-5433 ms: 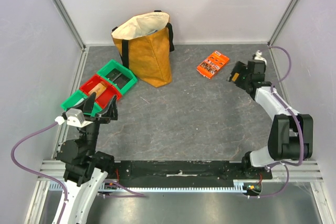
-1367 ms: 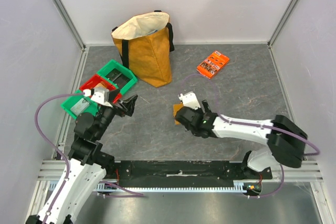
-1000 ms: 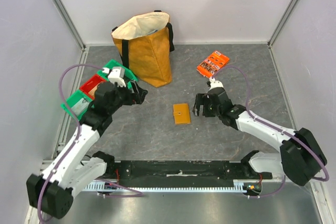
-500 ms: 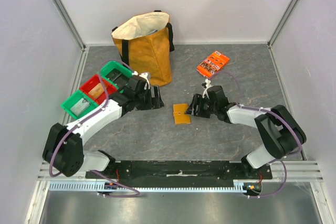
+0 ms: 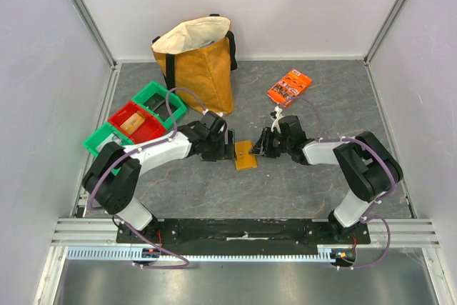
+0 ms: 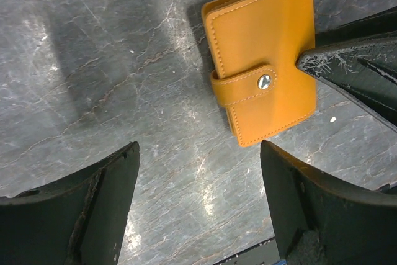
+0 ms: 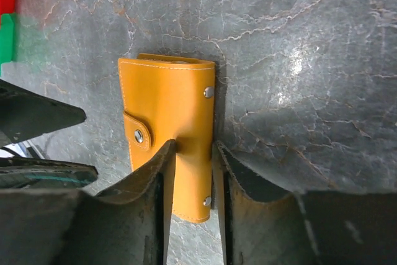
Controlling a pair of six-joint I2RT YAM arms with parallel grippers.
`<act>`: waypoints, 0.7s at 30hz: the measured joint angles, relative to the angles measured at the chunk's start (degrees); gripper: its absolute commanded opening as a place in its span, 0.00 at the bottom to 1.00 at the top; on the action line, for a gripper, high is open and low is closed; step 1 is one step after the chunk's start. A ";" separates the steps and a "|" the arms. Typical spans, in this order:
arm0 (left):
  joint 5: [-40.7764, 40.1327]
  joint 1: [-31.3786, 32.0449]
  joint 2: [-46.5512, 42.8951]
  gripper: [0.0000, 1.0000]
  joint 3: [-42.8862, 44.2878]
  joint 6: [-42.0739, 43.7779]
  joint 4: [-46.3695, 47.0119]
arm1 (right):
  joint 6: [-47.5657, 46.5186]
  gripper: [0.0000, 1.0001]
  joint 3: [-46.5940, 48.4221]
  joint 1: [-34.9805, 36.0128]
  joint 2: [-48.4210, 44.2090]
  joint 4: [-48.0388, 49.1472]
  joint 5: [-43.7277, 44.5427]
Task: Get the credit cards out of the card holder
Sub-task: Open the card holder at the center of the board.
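Observation:
The card holder (image 5: 245,156) lies flat on the table, tan-orange and snapped closed with its strap (image 6: 248,84) fastened. The credit cards are hidden inside it. My right gripper (image 7: 193,146) is closing on the card holder's spine edge. One finger (image 7: 158,178) presses its top face and the other sits against its right side. My left gripper (image 6: 198,147) stands wide open just short of the holder's other side, with only bare table between its fingers. In the top view the left gripper (image 5: 227,144) and right gripper (image 5: 263,144) face each other across the holder.
A mustard tote bag (image 5: 196,69) stands at the back left. An orange printed packet (image 5: 289,88) lies behind the right arm. Green and red bins (image 5: 136,121) sit at the left, one holding a brown item.
The left arm swung from the bins to the holder's left side. The right gripper moved in from the right and its jaws narrowed onto the holder's edge.

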State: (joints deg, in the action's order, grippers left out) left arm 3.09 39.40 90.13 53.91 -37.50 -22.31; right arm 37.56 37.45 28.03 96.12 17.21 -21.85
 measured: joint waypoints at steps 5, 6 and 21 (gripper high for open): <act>-0.11 1.07 2.49 0.84 0.92 -0.44 0.13 | 1.03 0.08 0.07 -0.09 2.14 2.64 -0.55; -0.28 1.33 2.56 0.84 1.03 -0.48 0.11 | 1.33 0.05 0.02 -0.09 2.27 2.82 -0.52; -11.04 6.71 7.96 0.81 9.92 -1.79 -1.51 | 3.32 0.00 -4.72 1.38 -2.80 3.48 4.46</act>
State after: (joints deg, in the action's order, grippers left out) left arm -7.94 46.11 98.08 63.83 -39.29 -23.81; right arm 40.88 32.73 29.41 93.32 20.69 -17.39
